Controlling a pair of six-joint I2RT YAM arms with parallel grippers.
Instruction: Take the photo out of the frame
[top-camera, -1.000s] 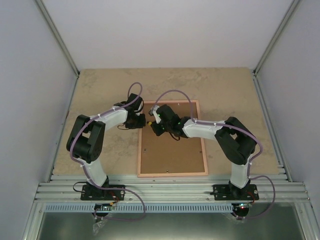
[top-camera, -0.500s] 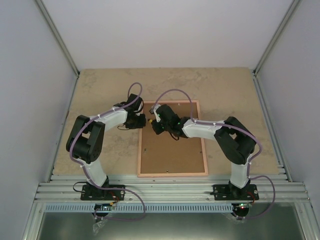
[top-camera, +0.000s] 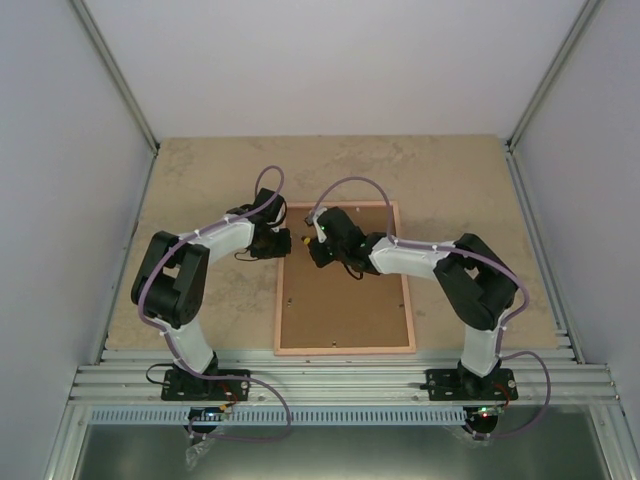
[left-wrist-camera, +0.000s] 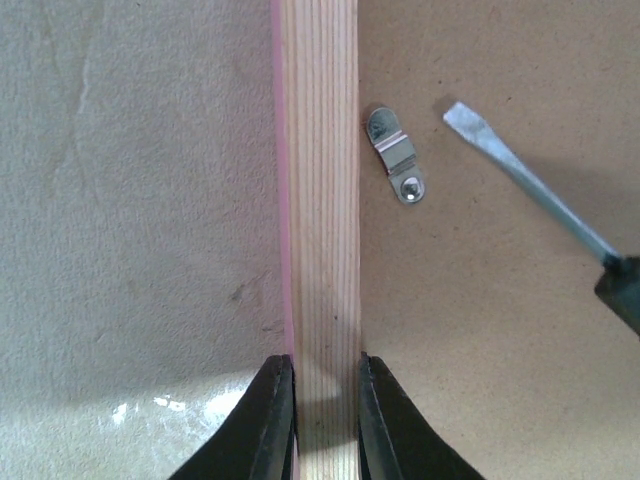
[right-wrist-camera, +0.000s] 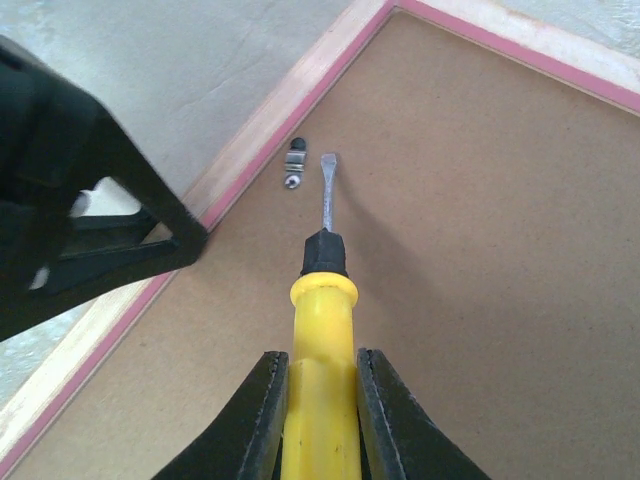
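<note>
**Inspector A:** Where do we find the frame?

**Inspector B:** We find the frame (top-camera: 344, 349) lying flat, back up, on the table (top-camera: 200, 180). It sits about midway along the near edge, with its near rail at that edge. Tan wood rails with a pink outer lip surround a brown backing board (top-camera: 345, 305). The photo is hidden from us under that board.

**Inspector A:** What do we record on the board?

**Inspector B:** We record several small metal clips. One, held by a screw at one end, sits just beside the left rail, toward the frame's far left corner. It runs nearly along the rail and lies wholly on the board, not over the wood.

**Inspector A:** And the grippers?

**Inspector B:** The left gripper (left-wrist-camera: 322, 368) pinches the left rail a little along from that clip, with one finger on the table side and the other on the board side. The right gripper (right-wrist-camera: 322, 362) is clamped on the yellow handle of a flat-blade screwdriver (right-wrist-camera: 322, 300), which reaches out over the board. We note the blade tip just beside that clip and apart from it. Whether the tip touches the board, we cannot tell.
</note>
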